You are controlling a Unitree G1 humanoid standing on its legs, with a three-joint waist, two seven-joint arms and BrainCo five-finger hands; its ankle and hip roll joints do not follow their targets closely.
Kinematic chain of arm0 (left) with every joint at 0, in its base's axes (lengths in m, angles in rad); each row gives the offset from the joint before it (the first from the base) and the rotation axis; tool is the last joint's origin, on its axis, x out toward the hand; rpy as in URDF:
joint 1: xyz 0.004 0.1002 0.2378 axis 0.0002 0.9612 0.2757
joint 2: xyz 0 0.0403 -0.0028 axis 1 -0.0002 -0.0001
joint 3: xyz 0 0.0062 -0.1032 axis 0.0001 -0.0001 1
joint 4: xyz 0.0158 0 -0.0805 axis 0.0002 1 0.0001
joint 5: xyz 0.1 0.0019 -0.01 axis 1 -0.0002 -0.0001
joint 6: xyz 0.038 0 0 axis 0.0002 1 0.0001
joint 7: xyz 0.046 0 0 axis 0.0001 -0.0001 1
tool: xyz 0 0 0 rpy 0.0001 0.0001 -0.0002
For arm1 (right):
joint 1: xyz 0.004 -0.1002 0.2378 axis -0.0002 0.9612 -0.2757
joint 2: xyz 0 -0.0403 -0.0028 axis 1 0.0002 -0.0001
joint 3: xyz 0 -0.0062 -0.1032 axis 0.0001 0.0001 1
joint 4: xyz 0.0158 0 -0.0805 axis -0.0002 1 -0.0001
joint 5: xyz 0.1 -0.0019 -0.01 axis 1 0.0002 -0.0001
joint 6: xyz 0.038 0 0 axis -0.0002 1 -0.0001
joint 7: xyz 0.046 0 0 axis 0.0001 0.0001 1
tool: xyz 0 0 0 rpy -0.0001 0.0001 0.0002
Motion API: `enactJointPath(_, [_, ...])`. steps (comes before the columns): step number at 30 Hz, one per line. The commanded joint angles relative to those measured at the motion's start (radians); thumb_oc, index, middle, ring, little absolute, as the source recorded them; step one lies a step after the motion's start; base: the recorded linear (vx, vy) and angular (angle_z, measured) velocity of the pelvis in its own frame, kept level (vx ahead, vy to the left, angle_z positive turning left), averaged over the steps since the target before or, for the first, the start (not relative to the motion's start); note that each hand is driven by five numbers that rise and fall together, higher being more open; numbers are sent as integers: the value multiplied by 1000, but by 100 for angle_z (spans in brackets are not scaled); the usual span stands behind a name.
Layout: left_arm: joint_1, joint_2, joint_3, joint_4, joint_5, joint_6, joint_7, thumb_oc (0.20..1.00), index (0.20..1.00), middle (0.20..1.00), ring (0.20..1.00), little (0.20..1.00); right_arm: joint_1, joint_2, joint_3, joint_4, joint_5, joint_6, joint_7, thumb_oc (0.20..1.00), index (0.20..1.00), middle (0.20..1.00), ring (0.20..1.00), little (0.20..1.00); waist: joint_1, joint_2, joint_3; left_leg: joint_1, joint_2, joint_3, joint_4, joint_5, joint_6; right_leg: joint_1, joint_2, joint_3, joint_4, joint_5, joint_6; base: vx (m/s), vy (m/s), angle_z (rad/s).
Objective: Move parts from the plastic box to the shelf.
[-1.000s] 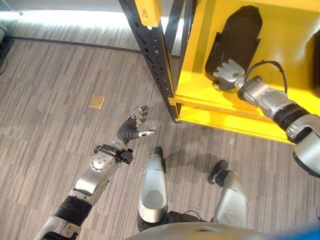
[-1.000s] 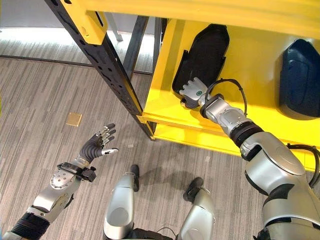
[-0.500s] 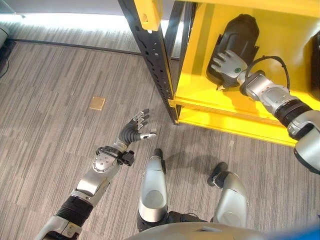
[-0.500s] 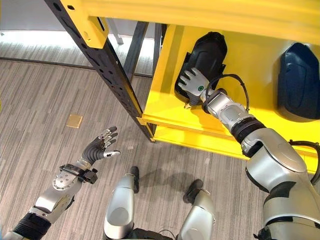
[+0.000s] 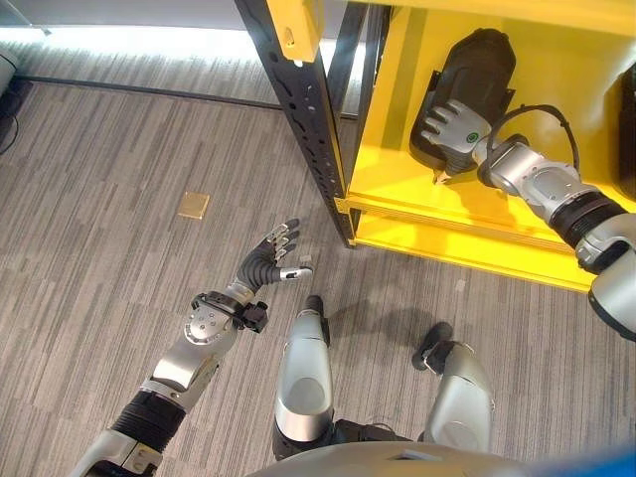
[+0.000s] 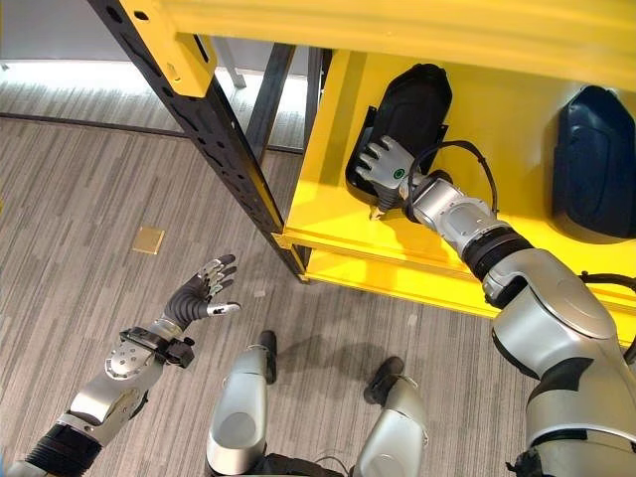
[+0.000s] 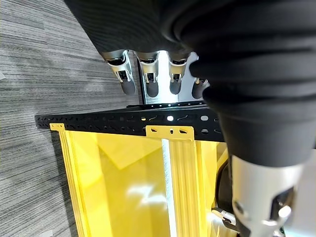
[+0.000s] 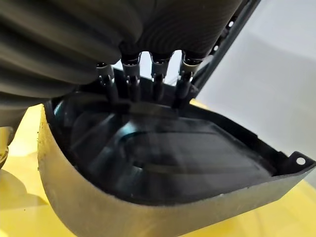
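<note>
A grey striped carpet floor (image 5: 119,149) spreads under the scene, and a yellow shelf (image 5: 397,179) with a black perforated upright post (image 5: 308,119) stands on it at the robot's right front. The same post and the yellow shelf edge show in the left wrist view, lying across the picture past the fingers.

On the yellow shelf deck a large black moulded plastic part (image 6: 407,109) lies, its hollow side turned outward. In the right wrist view this part (image 8: 163,168) shows as a dark, glossy shell with a raised rim and a small hole at 1 corner. A second dark part (image 6: 594,164), bluish black, sits on the same shelf level well apart, farther to the right.

The right hand (image 5: 449,126) reaches into the shelf and lies flat on the lower portion of the black part, fingers straight and spread against its surface; in the right wrist view the fingertips (image 8: 132,89) touch the shell's inner face in a row. No finger curls around the part.

The left hand (image 5: 268,260) hangs over the floor, well apart from the shelf, fingers relaxed and slightly fanned, thumb out to the side, holding nothing.

A small square brass-coloured floor plate (image 5: 193,203) lies set into the carpet, to the left of the shelf post and beyond the left hand.
</note>
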Motion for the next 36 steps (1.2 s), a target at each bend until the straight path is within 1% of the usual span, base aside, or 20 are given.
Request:
enactJointPath(1, [13,40,9,-51,-40,-70,-9,1000,1000,1000,1000,1000,5,-34,39,13,7,-18,48,1000,1000,1000,1000,1000,16,-15,6,12,55,28,-58,25,-2,23,-103,-2,79,-57,127,0,0,0])
enactJointPath(4, [13,38,10,-51,-37,-72,-9,1000,1000,1000,1000,1000,14,-28,38,1,51,-11,77,1000,1000,1000,1000,1000,13,-15,7,12,55,30,-59,26,-3,20,-103,0,79,-55,128,0,0,0])
enactJointPath(6, [14,40,12,-56,-40,-71,-10,1000,1000,1000,1000,1000,18,-23,38,0,129,-1,126,1000,1000,1000,1000,1000,13,-14,8,10,56,30,-58,26,-3,18,-103,3,78,-54,128,0,0,0])
enactJointPath(8, [15,41,15,-54,-41,-76,-12,1000,1000,1000,1000,1000,23,-17,46,-2,132,-25,159,1000,1000,1000,1000,1000,12,-16,8,12,58,31,-60,27,-4,19,-103,3,76,-53,129,0,0,0])
enactJointPath(10, [15,42,16,-55,-43,-75,-11,1000,1000,1000,1000,1000,28,-13,48,-4,108,-40,161,1000,1000,1000,1000,1000,12,-16,7,12,58,32,-62,28,-4,19,-104,2,75,-51,130,0,0,0])
enactJointPath(11, [11,41,16,-56,-43,-72,-12,1000,1000,1000,1000,1000,32,-3,49,0,65,-57,168,1000,1000,1000,1000,1000,14,-16,6,13,58,31,-64,30,-4,20,-104,1,74,-51,130,0,0,0])
enactJointPath(15, [6,39,14,-56,-40,-64,-9,1000,1000,1000,1000,1000,40,13,49,3,17,-72,171,1000,1000,1000,1000,1000,16,-17,4,13,58,32,-69,33,-5,21,-105,-1,69,-47,132,0,0,0])
enactJointPath(23, [15,36,17,-51,-34,-79,-11,1000,1000,1000,1000,1000,89,24,29,2,-151,-132,170,1000,1000,1000,1000,1000,19,-20,-1,13,58,31,-78,40,-6,22,-104,-4,58,-40,134,0,0,0])
enactJointPath(25, [17,36,20,-47,-34,-83,-13,1000,1000,1000,1000,1000,99,23,25,2,-168,-138,173,1000,1000,1000,1000,1000,19,-22,-2,14,58,32,-80,42,-7,23,-103,-4,56,-39,134,0,0,0])
enactJointPath(28, [20,35,22,-45,-33,-87,-12,1000,1000,1000,1000,1000,123,22,13,0,-202,-146,202,1000,1000,1000,1000,1000,17,-24,-3,15,60,33,-83,45,-8,24,-102,-3,53,-38,135,0,0,0])
enactJointPath(31, [21,34,22,-45,-32,-89,-7,1000,1000,1000,1000,1000,143,22,4,5,-225,-152,208,1000,1000,1000,1000,1000,16,-25,-4,14,60,33,-84,46,-9,24,-101,-2,51,-36,135,0,0,0])
enactJointPath(33, [22,36,23,-41,-37,-93,-3,1000,1000,1000,1000,1000,164,18,-8,3,-247,-160,248,1000,1000,1000,1000,1000,12,-26,-4,13,61,34,-86,49,-10,23,-99,1,49,-36,136,0,0,0])
enactJointPath(36, [25,36,26,-39,-38,-97,-3,1000,1000,1000,1000,1000,178,15,-14,2,-257,-160,272,1000,1000,1000,1000,1000,10,-27,-3,14,62,36,-89,50,-10,23,-99,1,47,-35,136,0,0,0])
